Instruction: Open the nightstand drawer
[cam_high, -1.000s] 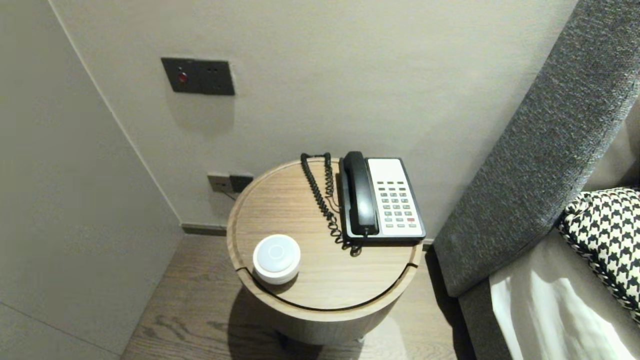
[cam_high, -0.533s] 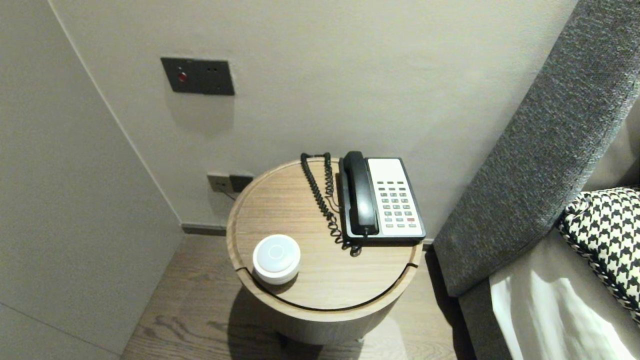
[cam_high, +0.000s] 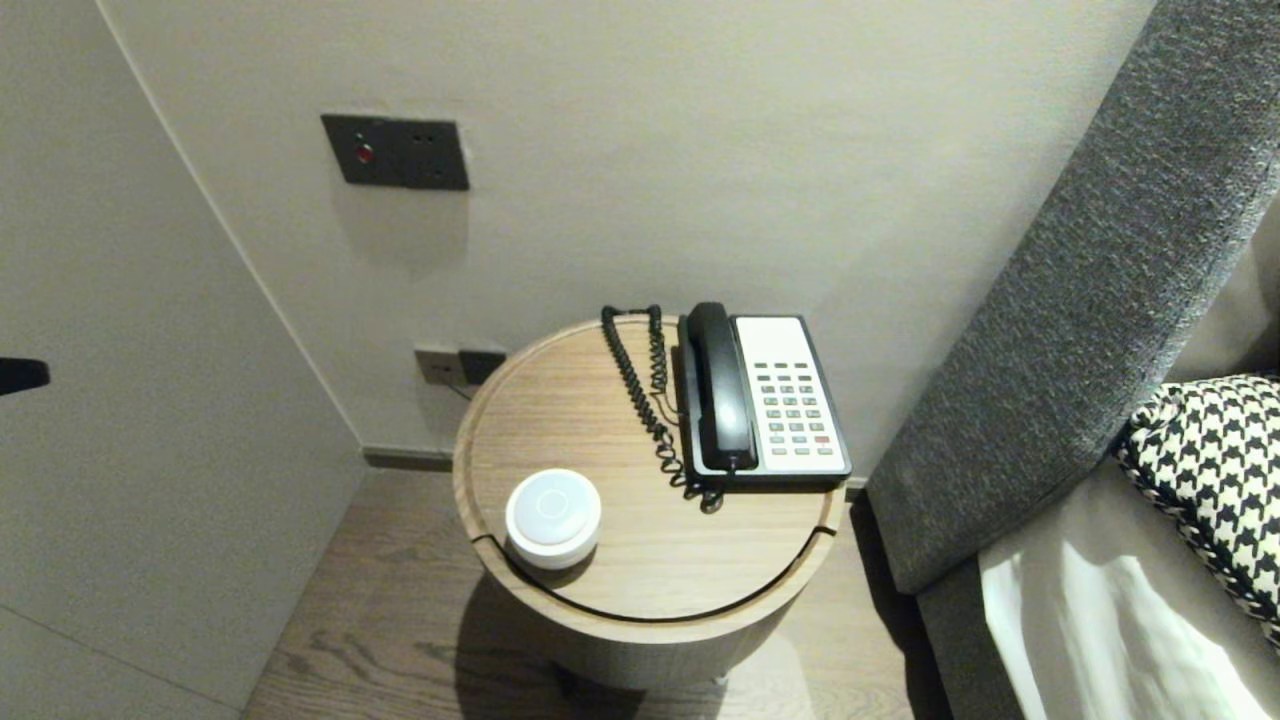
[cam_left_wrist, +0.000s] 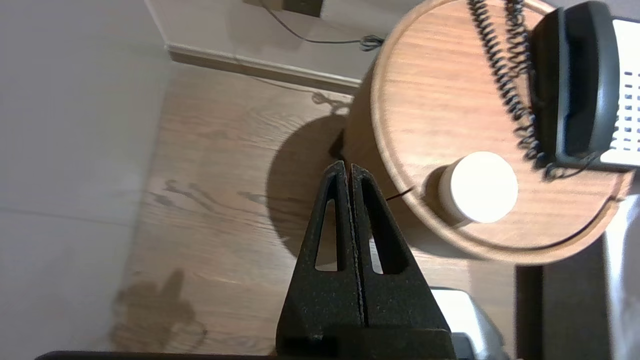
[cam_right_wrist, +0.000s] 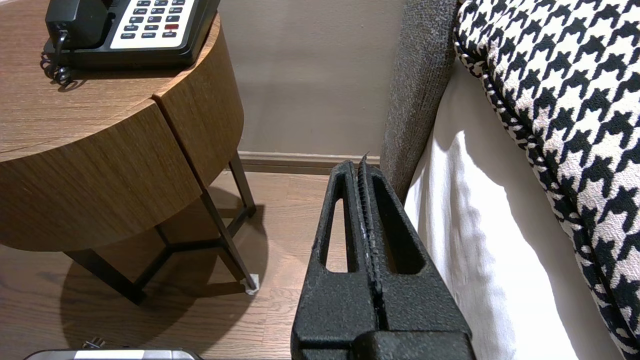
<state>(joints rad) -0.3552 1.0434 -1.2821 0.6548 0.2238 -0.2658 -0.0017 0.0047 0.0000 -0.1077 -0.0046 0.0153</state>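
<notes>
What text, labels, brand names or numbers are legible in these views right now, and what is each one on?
Nothing can be read for certain.
On the telephone keypad: the keys carry small print, too small and blurred to read in any view.
On the wall panel: a red dot only, no words visible.
On the white round device: no lettering visible.

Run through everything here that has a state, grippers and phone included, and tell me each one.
left gripper: shut, empty, above the floor beside the round table.
right gripper: shut, empty, low beside the bed.
handset: resting in the cradle of the phone.
coiled cord: slack on the table.
white round device: upright, untouched, near the table's edge.
wall panel: red dot showing.
</notes>
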